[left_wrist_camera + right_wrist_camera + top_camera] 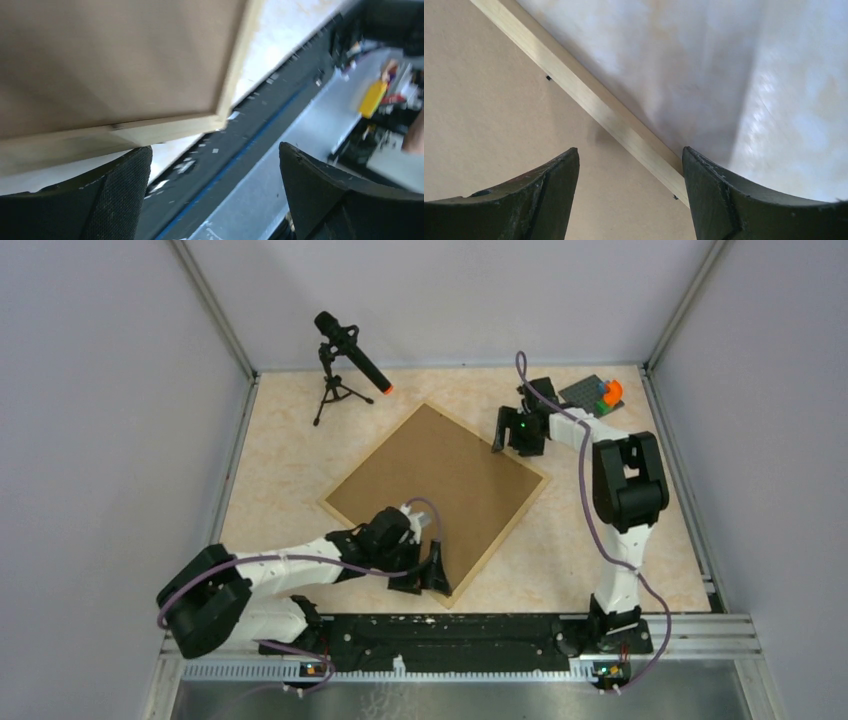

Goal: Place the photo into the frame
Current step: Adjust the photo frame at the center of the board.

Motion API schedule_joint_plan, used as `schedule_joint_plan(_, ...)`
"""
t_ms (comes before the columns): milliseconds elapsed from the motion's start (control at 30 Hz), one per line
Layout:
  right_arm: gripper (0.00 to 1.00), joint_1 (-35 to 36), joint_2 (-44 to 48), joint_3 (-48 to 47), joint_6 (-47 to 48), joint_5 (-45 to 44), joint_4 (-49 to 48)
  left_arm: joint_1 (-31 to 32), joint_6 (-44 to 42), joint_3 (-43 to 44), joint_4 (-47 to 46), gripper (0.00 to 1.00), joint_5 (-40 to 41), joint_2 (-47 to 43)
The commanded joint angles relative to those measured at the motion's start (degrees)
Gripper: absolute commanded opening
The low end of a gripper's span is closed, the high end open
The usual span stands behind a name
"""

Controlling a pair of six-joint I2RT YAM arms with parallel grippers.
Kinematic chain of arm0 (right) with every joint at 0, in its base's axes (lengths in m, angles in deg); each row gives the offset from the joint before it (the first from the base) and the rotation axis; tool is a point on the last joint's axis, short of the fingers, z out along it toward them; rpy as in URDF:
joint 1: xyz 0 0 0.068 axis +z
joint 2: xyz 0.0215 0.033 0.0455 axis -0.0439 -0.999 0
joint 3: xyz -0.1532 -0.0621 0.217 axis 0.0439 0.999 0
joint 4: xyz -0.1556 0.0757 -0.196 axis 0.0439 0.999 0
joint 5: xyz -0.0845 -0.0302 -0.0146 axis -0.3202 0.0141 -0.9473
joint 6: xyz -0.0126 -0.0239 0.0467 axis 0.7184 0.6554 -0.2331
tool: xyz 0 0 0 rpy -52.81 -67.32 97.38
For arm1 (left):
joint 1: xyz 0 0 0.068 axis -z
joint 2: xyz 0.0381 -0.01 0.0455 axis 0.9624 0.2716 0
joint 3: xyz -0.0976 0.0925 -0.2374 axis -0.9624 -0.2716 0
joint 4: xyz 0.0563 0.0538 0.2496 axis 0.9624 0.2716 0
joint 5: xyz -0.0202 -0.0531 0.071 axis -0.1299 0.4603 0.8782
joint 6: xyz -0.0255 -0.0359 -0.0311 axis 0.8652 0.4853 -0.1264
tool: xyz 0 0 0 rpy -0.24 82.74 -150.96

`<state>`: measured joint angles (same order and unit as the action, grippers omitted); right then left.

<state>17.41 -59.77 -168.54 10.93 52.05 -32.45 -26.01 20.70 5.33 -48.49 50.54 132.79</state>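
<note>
The frame (500,540) lies face down on the table, turned like a diamond, with the brown backing board (435,485) filling it. The photo is hidden. My left gripper (425,578) hangs open at the frame's near corner. In the left wrist view the light wood strip (165,131) and board (110,60) sit just above the left gripper (215,147), with nothing between its fingers. My right gripper (510,435) is open over the frame's far right edge. In the right wrist view the wood strip (589,97) runs diagonally between the right gripper's (629,150) fingers, beside the board (489,110).
A black telescope on a small tripod (345,360) stands at the back left. A grey plate with coloured toy blocks (600,395) sits at the back right, just behind the right arm. The black base rail (450,630) runs along the near edge. Grey walls enclose the table.
</note>
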Motion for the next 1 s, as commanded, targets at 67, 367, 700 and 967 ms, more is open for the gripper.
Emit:
schedule_joint_plan(67,0.74,0.3,3.6,-10.1,2.9,-1.9,10.6,6.7,-6.8,11.7,-11.0,0.99,-8.4,5.5)
schedule_joint_plan(367,0.68,-1.8,30.6,19.6,-7.2,-3.6,7.7,1.5,-15.4,24.5,-3.4,0.99,-3.4,3.8)
schedule_joint_plan(700,0.51,-7.1,31.3,34.6,-19.0,2.7,-10.9,0.3,-14.8,31.5,-6.5,0.97,-19.8,26.9)
schedule_joint_plan(967,0.47,-7.8,16.7,27.7,-11.9,9.7,-14.0,3.5,-12.7,31.6,-7.9,0.97,-15.4,36.0)
